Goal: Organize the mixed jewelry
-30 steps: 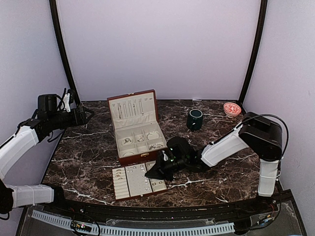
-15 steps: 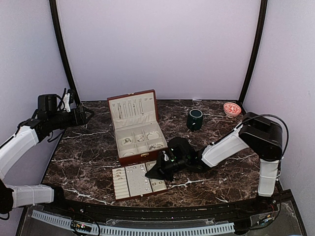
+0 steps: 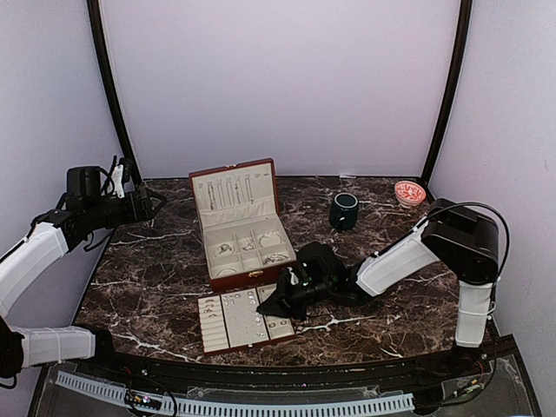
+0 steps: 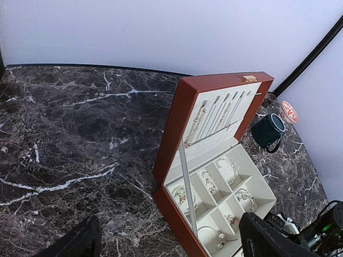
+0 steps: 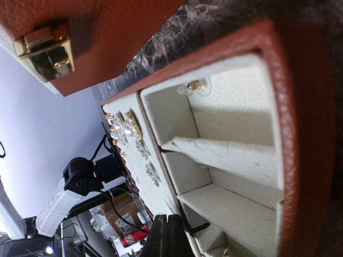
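The reddish-brown jewelry box [image 3: 239, 228] stands open at mid-table, with chains on its lid and silvery pieces [image 3: 248, 246] in its cream compartments. It also shows in the left wrist view [image 4: 177, 123]. A flat cream-lined tray [image 3: 211, 324] lies in front of it and holds small rings and earrings [image 5: 126, 126]. My right gripper [image 3: 276, 302] hangs low over the tray's right end, jaws shut [image 5: 170, 219], with nothing visible between them. A small earring pair [image 5: 195, 85] lies in a tray compartment. My left gripper [image 3: 152, 204] is raised at far left, open [image 4: 170, 231] and empty.
A dark green mug [image 3: 344, 210] stands right of the box, and a small pink patterned bowl [image 3: 409, 192] sits at the back right corner. The box's gold clasp [image 5: 45, 51] faces the tray. Black frame posts rise at both back corners.
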### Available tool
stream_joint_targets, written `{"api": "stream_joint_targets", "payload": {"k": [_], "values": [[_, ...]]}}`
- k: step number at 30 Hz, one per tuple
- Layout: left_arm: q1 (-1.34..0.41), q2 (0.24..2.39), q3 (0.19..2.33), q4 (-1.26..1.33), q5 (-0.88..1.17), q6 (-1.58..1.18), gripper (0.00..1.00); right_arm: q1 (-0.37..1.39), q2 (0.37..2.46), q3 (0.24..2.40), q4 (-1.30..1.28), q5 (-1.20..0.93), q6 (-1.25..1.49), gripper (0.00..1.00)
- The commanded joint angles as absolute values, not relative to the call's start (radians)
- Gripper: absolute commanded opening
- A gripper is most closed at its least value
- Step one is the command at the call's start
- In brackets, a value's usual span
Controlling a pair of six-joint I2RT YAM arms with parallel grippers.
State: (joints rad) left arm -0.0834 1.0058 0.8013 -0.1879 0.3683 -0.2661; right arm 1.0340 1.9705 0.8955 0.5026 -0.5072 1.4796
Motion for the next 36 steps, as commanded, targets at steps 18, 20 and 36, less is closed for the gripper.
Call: {"api": "stream_joint_targets", "payload": {"k": [18, 20, 36], "values": [[-0.088, 0.988, 0.785, -0.162, 0.385, -0.267, 0.92, 1.029, 1.903, 0.925, 0.355, -0.445, 1.365, 0.15], [-0.088, 0.988, 0.785, -0.162, 0.383, -0.267, 0.92, 1.028, 1.896, 0.933, 0.340, -0.448, 1.348, 0.19], [-0.088, 0.960, 0.782, -0.169, 0.324, -0.248, 0.92, 0.800, 1.468, 0.896, -0.333, -0.083, 0.947, 0.33]]}}
